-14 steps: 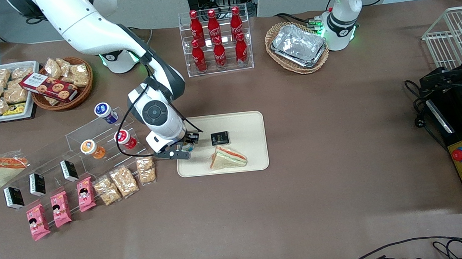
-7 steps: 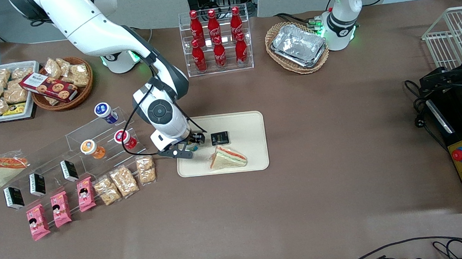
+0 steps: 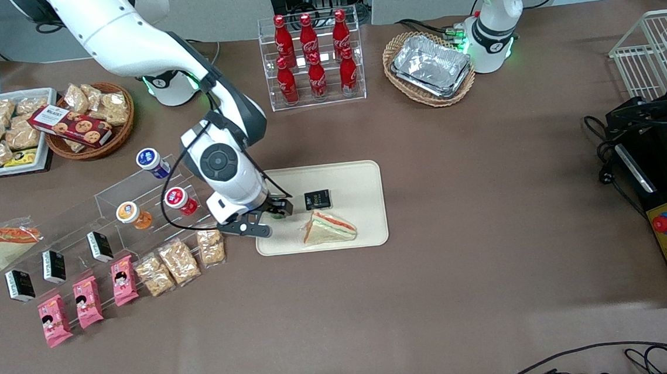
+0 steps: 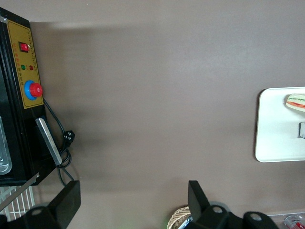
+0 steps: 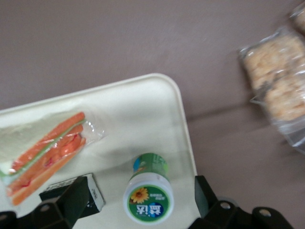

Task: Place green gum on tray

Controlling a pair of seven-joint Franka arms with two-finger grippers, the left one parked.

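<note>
Standing near tray (image 5: pixel 183 125) edge, green gum (image 5: pixel 148 195) between open pincer (image 5: pixel 138 198).

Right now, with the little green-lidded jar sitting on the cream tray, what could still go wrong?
The green-lidded gum jar stands upright close to the rim of the cream rectangular tray, between the open fingers of the robot's hand. If the hand shifts sideways as it lifts, a finger might clip the jar, tipping it or nudging it over the rim. The small black packet lies close beside the jar and could be knocked too.
</note>
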